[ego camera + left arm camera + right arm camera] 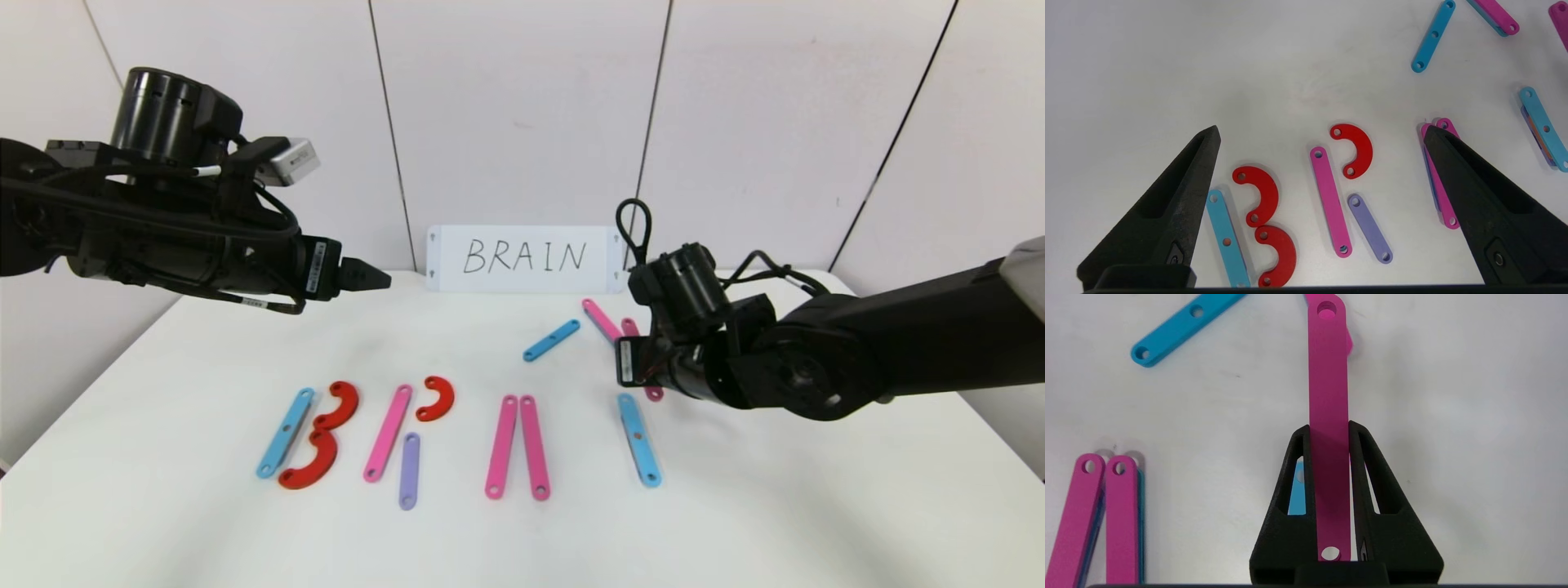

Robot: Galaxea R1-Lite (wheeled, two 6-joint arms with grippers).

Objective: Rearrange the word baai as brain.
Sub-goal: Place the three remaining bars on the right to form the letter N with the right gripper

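Note:
The word lies along the table's front. A light-blue strip and two red curves form a B. A pink strip, a red curve and a purple strip form an R. Two pink strips lie side by side to their right, then a light-blue strip. My right gripper is shut on another pink strip, held lengthwise just above the table behind that light-blue strip. My left gripper hangs open and empty high over the B and R.
A loose light-blue strip and a pink strip lie at the back, left of my right wrist. A white card reading BRAIN leans against the wall. The white table has bare room at the front right.

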